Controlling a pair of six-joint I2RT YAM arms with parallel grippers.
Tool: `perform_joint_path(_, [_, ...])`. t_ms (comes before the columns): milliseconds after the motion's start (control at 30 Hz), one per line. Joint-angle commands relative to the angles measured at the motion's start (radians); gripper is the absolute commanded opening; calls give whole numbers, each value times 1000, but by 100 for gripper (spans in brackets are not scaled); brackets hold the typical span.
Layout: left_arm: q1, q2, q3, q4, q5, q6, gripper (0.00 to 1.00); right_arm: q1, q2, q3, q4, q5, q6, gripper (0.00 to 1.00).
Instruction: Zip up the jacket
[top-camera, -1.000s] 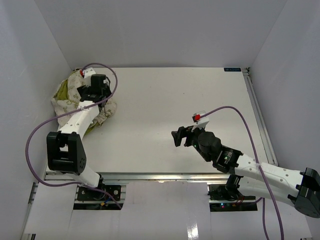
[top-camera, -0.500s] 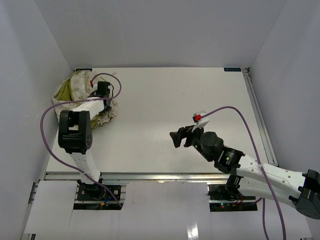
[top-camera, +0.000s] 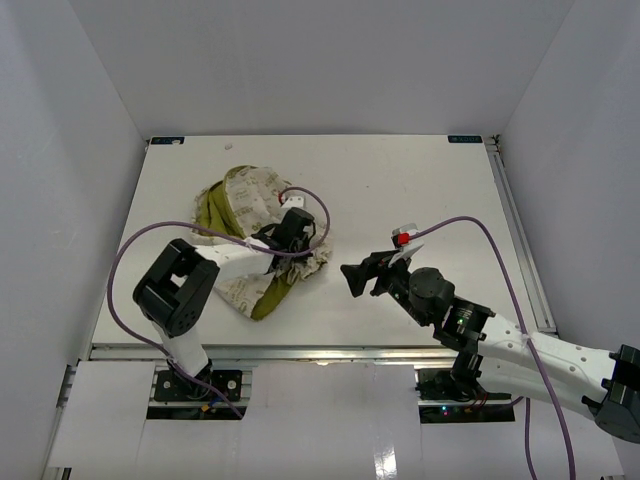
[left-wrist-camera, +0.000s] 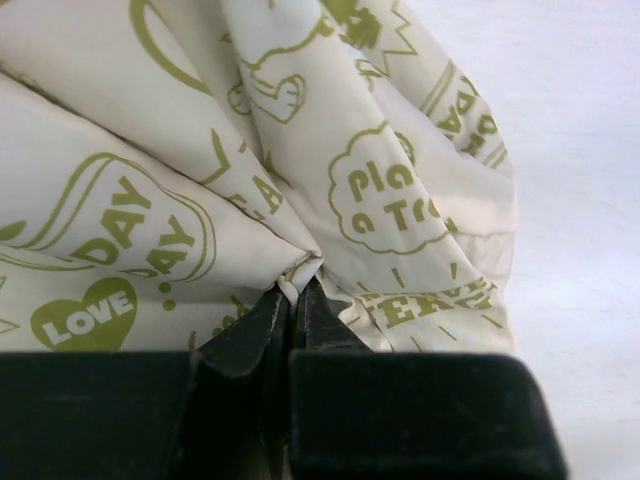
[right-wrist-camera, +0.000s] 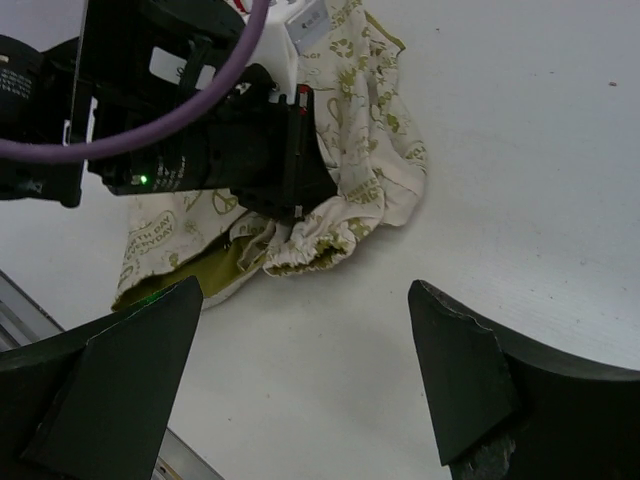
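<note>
The left pincer (left-wrist-camera: 297, 290) is pressed together on a small gathered fold of the jacket (left-wrist-camera: 300, 150), its two black fingers (left-wrist-camera: 250, 335) nearly meeting with only that thin pleat of cream cloth between them. Around the pinch, the cloth fans out in creases, printed in olive-green with words and shapes (a heart reading "LOVE" sits just left of the pincer). From above, the left pincer (top-camera: 285, 235) lies low over the right-hand side of the jacket (top-camera: 240, 200), which is a crumpled heap on the left-centre of the white worktop (top-camera: 430, 180). Olive lining shows at the heap's far-left edge and again at its near edge. A purple cable (top-camera: 125, 270) loops from the left arm across the cloth.

The right pincer (top-camera: 352, 277) hangs to the right of the heap, apart from it, with its jaws spread wide and nothing between them. In its own wrist view, the right pincer (right-wrist-camera: 300, 300) frames bare worktop, with the ruffled edge of the jacket (right-wrist-camera: 330, 235) and the left arm's black wrist just beyond.
</note>
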Motion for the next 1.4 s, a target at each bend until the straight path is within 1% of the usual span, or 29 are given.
perform_joint_path(0, [-158,88,29,27,-58,-93,22,4,-11,21,22,34,-1,90])
perform_joint_path(67, [-191,75,20,27,-73,-110,42,5,-12,30,8,47,-4,90])
perform_joint_path(100, [-194,43,8,23,-79,-109,57,4,-16,32,3,58,-4,90])
perform_joint_path(133, [-194,17,6,15,-86,-110,62,4,-21,33,-1,62,-6,90])
perform_joint_path(300, [-193,-135,52,-128,-148,-64,82,4,-43,61,-3,69,-30,90])
perform_joint_path(367, [-186,-203,50,-160,-156,-55,86,4,-35,73,0,90,-38,90])
perform_joint_path(433, [-160,-298,-4,-165,-158,-60,86,4,0,95,1,115,-41,90])
perform_joint_path(533, [-122,-378,-86,-137,-144,-93,86,3,113,159,12,134,-66,91])
perform_joint_path(600, [-72,-422,-128,-125,-125,-112,86,-3,211,218,12,143,-76,91])
perform_joint_path(733, [11,-521,-202,-174,-152,-171,85,-35,410,301,26,136,-75,92])
perform_joint_path(833, [40,-554,-288,-116,-137,-176,85,-76,528,276,146,20,-89,94])
perform_joint_path(933, [76,-520,-326,-78,-120,-173,84,-129,666,312,155,-99,-89,98])
perform_joint_path(967, [84,-493,-324,-88,-124,-178,83,-148,707,327,153,-137,-90,100])
perform_joint_path(1000, [88,-467,-325,-97,-136,-185,80,-161,743,337,152,-162,-86,97])
perform_joint_path(1033, [90,-447,-327,-104,-153,-191,76,-173,768,340,154,-176,-78,92])
perform_joint_path(1067, [93,-440,-332,-107,-169,-196,69,-188,780,337,163,-189,-69,89])
perform_joint_path(1133, [100,-441,-358,-118,-194,-218,40,-194,794,286,222,-232,-71,86])
perform_joint_path(1167, [106,-459,-374,-125,-209,-228,27,-194,795,257,275,-252,-72,84])
perform_joint_path(1200, [112,-486,-391,-129,-219,-231,19,-194,794,236,321,-267,-65,83])
perform_joint_path(1233, [115,-505,-400,-134,-226,-237,15,-194,791,204,340,-284,-54,82])
perform_joint_path(1300, [123,-570,-416,-162,-268,-251,1,-193,796,182,373,-302,-49,80])
perform_joint_path(1367, [124,-639,-427,-209,-339,-265,0,-189,805,179,375,-304,-47,78])
